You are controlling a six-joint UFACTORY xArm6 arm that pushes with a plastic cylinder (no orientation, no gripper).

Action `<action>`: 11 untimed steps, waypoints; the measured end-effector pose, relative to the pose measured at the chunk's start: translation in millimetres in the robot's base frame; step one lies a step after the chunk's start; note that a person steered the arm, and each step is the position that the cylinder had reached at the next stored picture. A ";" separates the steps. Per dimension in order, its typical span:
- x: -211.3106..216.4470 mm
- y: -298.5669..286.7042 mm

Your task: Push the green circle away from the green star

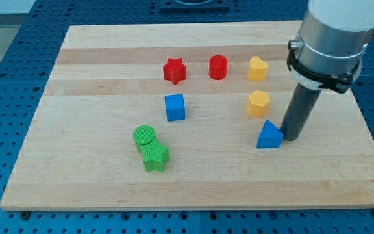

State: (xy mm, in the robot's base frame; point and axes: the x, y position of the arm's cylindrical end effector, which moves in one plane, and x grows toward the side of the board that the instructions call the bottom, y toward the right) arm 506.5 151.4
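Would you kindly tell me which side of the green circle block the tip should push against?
Meet the green circle block on its lower-right side, in the seam where the green star block touches it, and push up-left. My tip sits far right, beside the blue triangular block.

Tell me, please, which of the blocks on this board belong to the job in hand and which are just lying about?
For the job:
green circle, touching the green star
green star
my tip, far off at the view's right, beside the blue triangle

Lying about:
blue triangle
blue cube
red star
red cylinder
two yellow blocks
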 end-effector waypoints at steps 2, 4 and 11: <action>1.0 -15.8; 10.0 49.9; 93.5 -62.5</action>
State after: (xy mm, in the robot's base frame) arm 600.1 88.9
